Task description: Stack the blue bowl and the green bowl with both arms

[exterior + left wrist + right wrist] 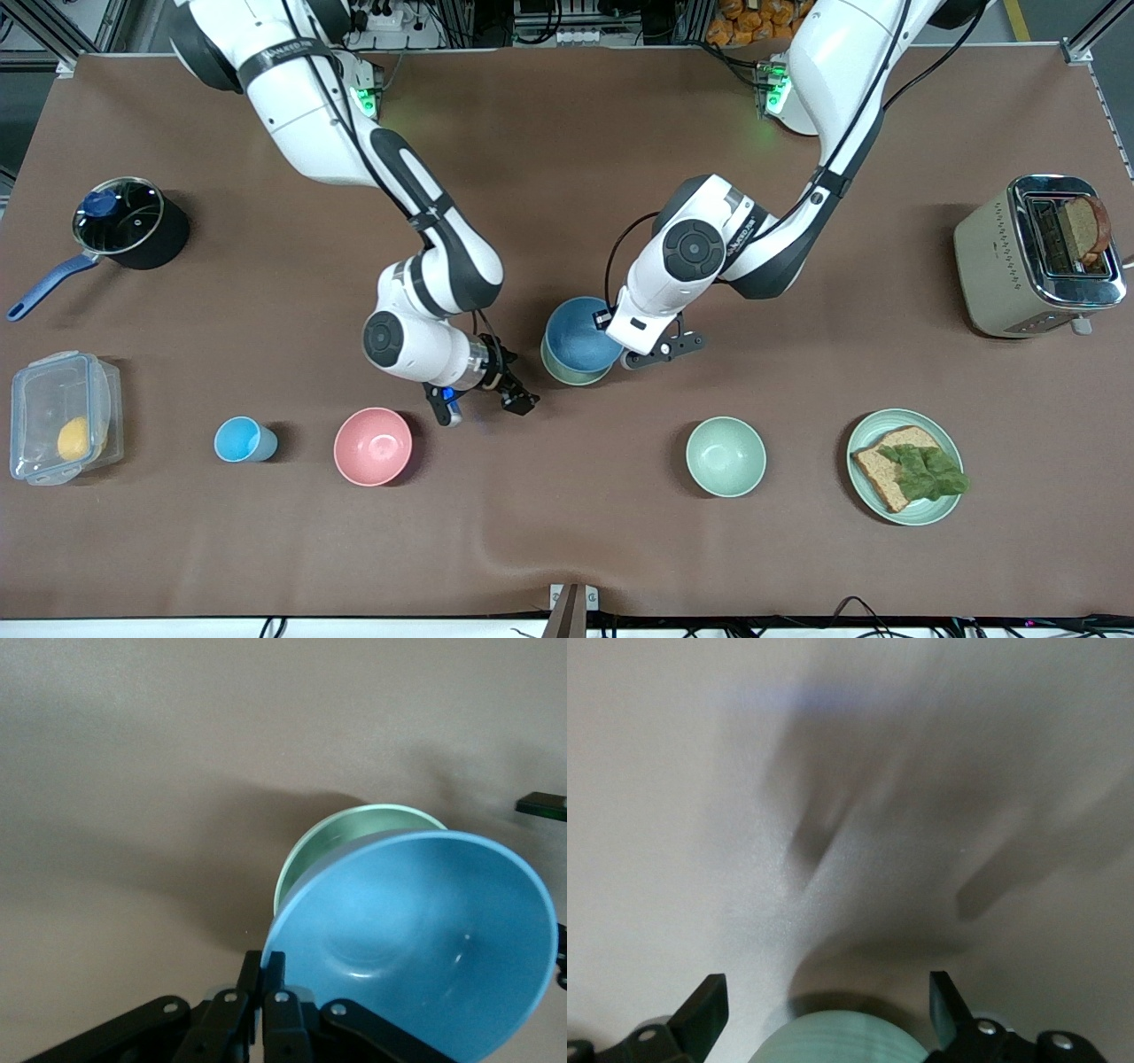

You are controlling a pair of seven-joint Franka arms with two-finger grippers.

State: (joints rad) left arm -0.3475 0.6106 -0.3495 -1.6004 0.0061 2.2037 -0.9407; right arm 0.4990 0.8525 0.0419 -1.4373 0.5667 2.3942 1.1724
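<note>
— Where's the round matte blue bowl [578,335]?
— Clamped by its rim in the left gripper [263,967], tilted over the sage green bowl [330,840] mid-table.
— Right gripper [483,403]?
— Jaws apart, empty, beside them.

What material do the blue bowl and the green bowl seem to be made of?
Blue bowl: probably plastic, smooth with a soft sheen; small light glints show inside, and the colour is even. Green bowl: likely the same kind of plastic, duller and more matte; its thin rim looks paler than its wall. Neither looks like glass or metal.
</note>
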